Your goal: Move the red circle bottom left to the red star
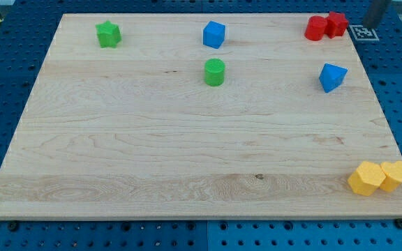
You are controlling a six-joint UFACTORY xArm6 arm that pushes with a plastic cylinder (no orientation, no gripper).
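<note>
Red circle (315, 28): sitting touching the red star (337, 24), on its left. We are judging it needs nudging slightly down, staying left of the star. My tip (370, 24): hovering right of the star; we carry no pincer. Blue block (332, 77) is lying below, clear.

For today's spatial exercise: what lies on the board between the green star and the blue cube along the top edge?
Nothing: the camera view shows bare wood between the green star and the blue cube.
</note>
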